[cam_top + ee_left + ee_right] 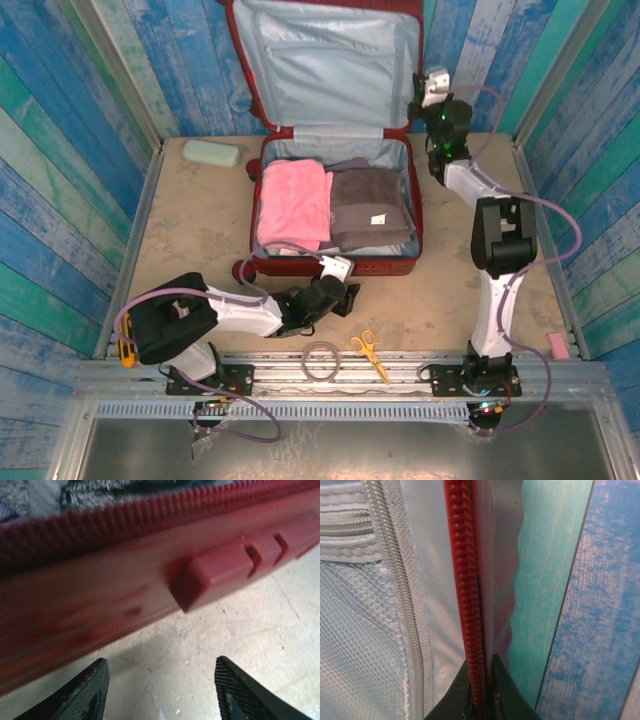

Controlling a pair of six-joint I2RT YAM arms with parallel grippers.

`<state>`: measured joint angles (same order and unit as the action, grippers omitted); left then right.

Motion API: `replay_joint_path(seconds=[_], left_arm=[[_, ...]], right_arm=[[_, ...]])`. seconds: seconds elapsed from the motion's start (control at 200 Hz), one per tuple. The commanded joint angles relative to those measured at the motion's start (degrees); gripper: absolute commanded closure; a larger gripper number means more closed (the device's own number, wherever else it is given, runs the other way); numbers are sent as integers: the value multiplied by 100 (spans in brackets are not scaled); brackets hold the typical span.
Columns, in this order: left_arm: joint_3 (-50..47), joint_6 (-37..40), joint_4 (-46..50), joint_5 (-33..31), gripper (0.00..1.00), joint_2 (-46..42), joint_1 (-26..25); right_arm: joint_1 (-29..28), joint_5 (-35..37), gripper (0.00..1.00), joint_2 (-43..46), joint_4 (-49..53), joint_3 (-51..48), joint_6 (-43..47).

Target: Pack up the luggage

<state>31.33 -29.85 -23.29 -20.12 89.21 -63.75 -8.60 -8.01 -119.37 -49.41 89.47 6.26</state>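
1. The luggage [340, 266] lies open at the back of the worktop [190, 240], its lid [325, 70] upright, with a pink towel [292, 205] and a grey towel [370, 210] inside.
2. The right gripper [479, 680] is clamped on the lid's red zipper edge.
3. The left gripper [160, 672] hovers, fingers [87, 690] apart, just before the luggage's front wall.

The front wall of the suitcase [100, 610], with its red stud [210, 577], blocks the way just ahead of the left gripper [161, 662]. Bare counter [240, 625] lies free between its spread fingers. The right gripper [480, 695] is pinched on the upright lid's zipper rim [465, 580], with mesh lining [360, 645] tight on its left and the painted wall [600, 605] close on its right.
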Motion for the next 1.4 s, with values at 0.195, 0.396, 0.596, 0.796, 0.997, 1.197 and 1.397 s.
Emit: replay_joint_path(seconds=[0.195, 0.396, 0.596, 0.796, 0.997, 1.197, 1.397], left_arm=[[-105, 323, -1301, 582, 44, -87, 242], [70, 1470, 914, -90, 38, -1781, -1134], [257, 1829, 1800, -12, 36, -3049, -1541], [1556, 2175, 2535, -2014, 30, -3051, -1498], [3475, 1103, 5198, -2981, 27, -2303, 1142], [3985, 896, 5555, -744, 33, -1793, 4819], [5824, 1252, 7031, 509, 47, 966, 5976]], right_arm=[[-19, 69, 46, 3345, 792, -4358, -2145], [-851, 89, 39, 6341, 4515, -5856, -3018], [-996, 1927, 35, 8470, 7970, -5350, -3817], [-994, 1358, 45, 8100, 8222, -4671, -3712], [-1904, 562, 46, 6529, 7983, -3861, -3342], [-3394, 618, 50, 5756, 8070, -2938, -3103], [-4269, 1335, 54, 5443, 8658, -2359, -2960]])
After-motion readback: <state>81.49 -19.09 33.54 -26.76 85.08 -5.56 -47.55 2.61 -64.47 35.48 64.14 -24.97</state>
